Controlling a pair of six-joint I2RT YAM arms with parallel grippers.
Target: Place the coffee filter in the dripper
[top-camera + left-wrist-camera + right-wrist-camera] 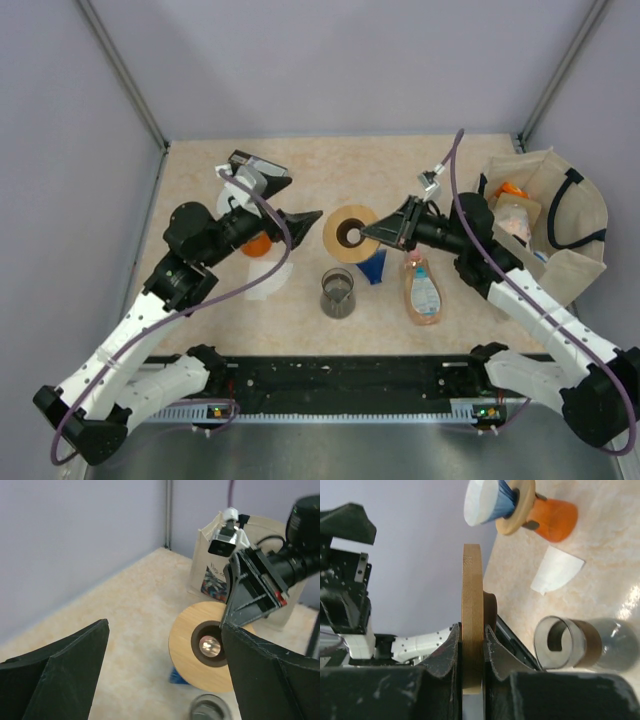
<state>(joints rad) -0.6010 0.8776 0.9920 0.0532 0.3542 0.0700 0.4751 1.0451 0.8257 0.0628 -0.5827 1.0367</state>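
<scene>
Dripper (335, 235) is gripped at its wooden rim by the right hand (471, 630). The left hand (165, 630) is held open nearby. The coffee filter (272, 278) is seen on the tabletop (330, 170).

Shows a glass beaker (338, 293) upright mid-table (330, 170), a peach-coloured soap bottle (422, 291) just to its right. Shows too an open canvas tote bag (582, 268) at the far right corner, packets (514, 214) inside.

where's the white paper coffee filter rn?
Top view: the white paper coffee filter lies on the beige table, left of centre, just below the orange cone in frame, left of the clear glass beaker.
</scene>
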